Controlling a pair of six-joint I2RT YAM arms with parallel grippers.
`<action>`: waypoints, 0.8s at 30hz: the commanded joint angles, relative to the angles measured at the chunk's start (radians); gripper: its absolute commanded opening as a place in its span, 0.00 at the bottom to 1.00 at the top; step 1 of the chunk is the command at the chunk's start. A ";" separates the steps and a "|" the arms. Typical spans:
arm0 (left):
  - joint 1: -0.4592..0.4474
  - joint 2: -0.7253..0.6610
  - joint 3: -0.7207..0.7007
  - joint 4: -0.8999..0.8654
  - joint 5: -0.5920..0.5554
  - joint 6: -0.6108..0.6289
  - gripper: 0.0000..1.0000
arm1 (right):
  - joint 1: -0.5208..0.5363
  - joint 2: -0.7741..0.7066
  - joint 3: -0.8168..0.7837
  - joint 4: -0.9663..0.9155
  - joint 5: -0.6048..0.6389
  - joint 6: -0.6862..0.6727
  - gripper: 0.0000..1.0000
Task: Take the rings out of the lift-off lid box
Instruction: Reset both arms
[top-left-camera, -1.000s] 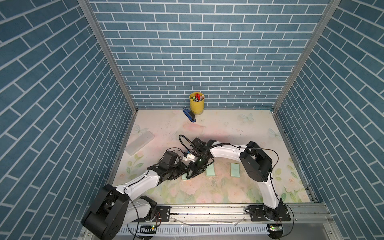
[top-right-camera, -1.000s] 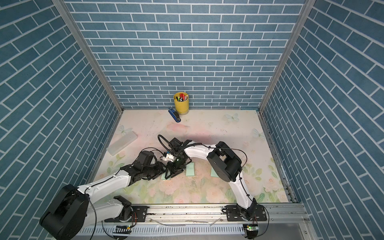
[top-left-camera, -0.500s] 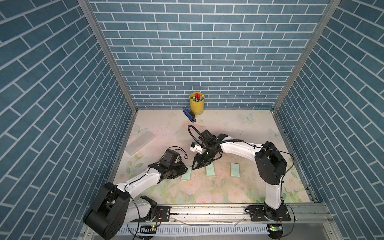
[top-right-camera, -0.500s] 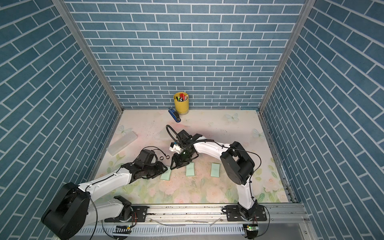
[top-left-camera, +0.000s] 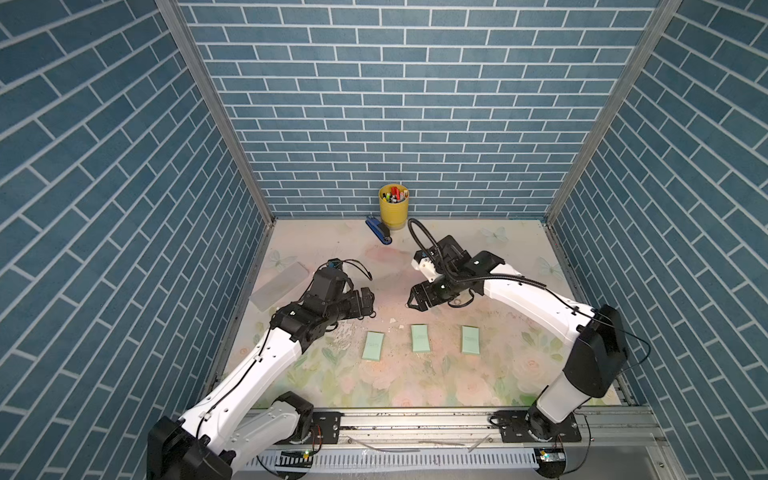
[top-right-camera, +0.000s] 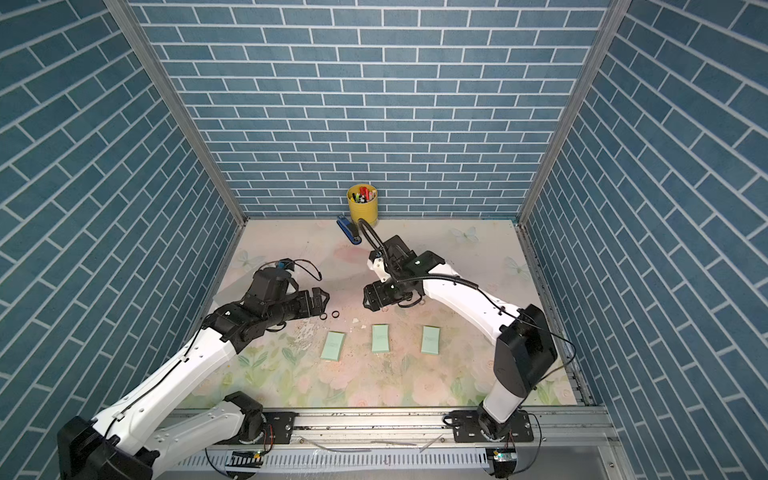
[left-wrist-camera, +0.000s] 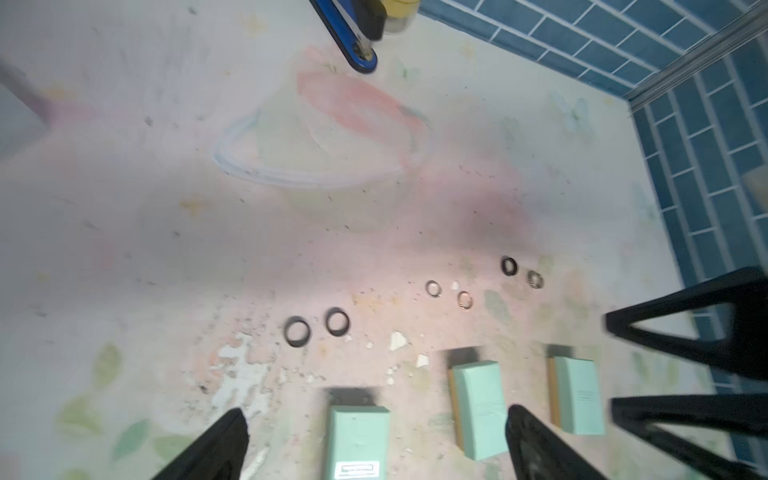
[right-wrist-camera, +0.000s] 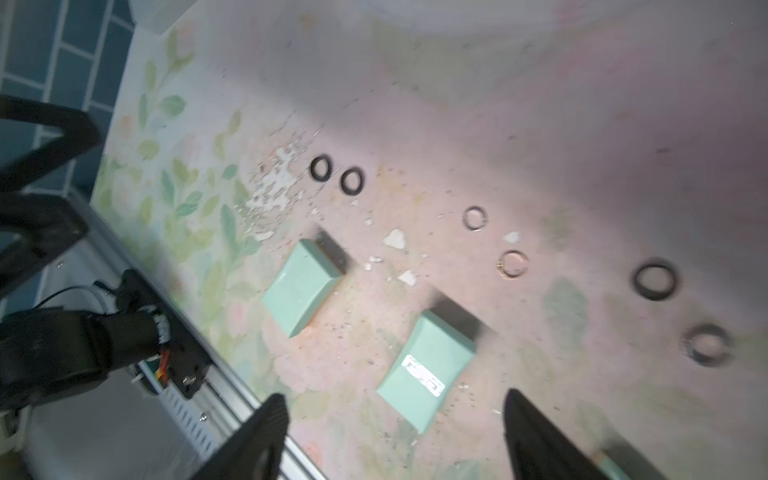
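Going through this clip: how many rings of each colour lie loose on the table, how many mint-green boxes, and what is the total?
Thin black finger rings: 3
Thin pale metallic finger rings: 3
Small mint-green rectangular boxes: 3
Total: 9

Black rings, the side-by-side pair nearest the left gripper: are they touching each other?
Apart. The left wrist view shows a clear gap between one black ring and the other black ring.

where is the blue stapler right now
In both top views the blue stapler lies by the rear wall, just left of the yellow pen cup.
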 joint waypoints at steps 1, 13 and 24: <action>0.009 0.029 0.060 -0.075 -0.275 0.122 1.00 | -0.081 -0.149 -0.100 0.128 0.258 -0.067 0.99; 0.112 0.061 -0.283 0.605 -0.535 0.511 1.00 | -0.499 -0.376 -0.479 0.559 0.228 -0.250 0.99; 0.302 0.216 -0.439 0.951 -0.230 0.583 0.98 | -0.769 -0.446 -1.017 1.256 0.158 -0.229 0.99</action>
